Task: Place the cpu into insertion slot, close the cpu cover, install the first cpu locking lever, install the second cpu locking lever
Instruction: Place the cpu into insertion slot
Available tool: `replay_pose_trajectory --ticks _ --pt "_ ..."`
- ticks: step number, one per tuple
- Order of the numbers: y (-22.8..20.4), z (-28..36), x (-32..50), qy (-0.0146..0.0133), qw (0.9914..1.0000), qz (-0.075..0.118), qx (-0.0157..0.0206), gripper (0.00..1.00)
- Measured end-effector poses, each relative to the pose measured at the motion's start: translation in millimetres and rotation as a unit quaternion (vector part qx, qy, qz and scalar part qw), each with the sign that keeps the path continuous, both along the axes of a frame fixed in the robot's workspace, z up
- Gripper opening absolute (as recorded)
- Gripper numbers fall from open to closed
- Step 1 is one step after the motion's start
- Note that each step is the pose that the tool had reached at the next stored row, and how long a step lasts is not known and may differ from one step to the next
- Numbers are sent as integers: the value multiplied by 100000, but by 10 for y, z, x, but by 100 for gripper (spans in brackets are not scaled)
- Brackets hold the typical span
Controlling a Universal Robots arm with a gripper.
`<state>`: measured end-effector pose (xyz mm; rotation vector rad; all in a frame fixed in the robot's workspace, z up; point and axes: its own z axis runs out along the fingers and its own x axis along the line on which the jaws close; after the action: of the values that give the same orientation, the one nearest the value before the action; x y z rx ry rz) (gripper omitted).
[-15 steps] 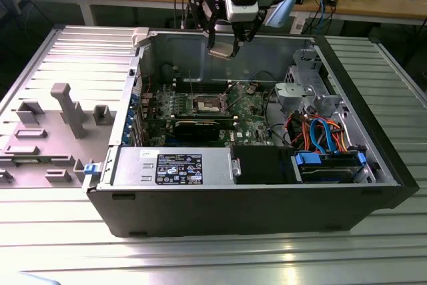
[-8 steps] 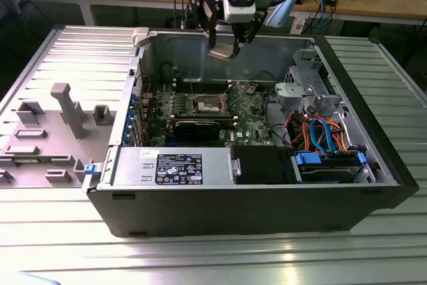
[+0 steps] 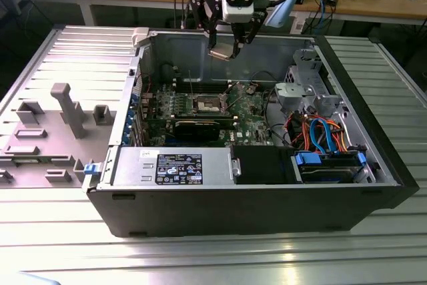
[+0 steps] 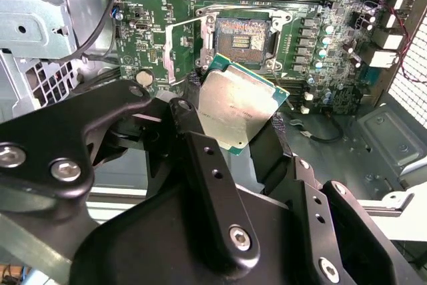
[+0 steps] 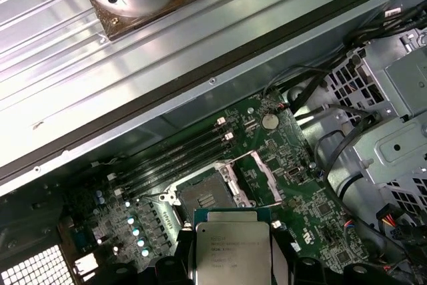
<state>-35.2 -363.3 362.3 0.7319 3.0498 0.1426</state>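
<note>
Cpu (image 4: 237, 108): silvery-grey top, green rim. Insertion slot (image 4: 242, 37): dark pin field, silver border. Circuit board (image 4: 143, 5): green. Gripper (image 4: 225, 119): black. Cables (image 3: 320, 131): orange, blue. Table (image 3: 200, 258): ribbed silver-grey.

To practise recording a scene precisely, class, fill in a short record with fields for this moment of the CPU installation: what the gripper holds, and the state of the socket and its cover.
gripper: shut on the cpu, above the open computer case
cpu: held by its edges, clear of the board, not yet seated
insertion slot: empty, pin field exposed, set in the green motherboard
cpu cover: swung open beside the insertion slot
</note>
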Motion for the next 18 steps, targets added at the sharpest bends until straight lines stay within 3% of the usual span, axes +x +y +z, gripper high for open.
replay_pose_trajectory --ticks 6,12,18 --pt "0 0 0 -2 99999 -359 0 54" --pt "-1 -6 0 1 99931 -3706 -4 54" --pt "0 -6 0 -1 99924 -3895 -3 54"
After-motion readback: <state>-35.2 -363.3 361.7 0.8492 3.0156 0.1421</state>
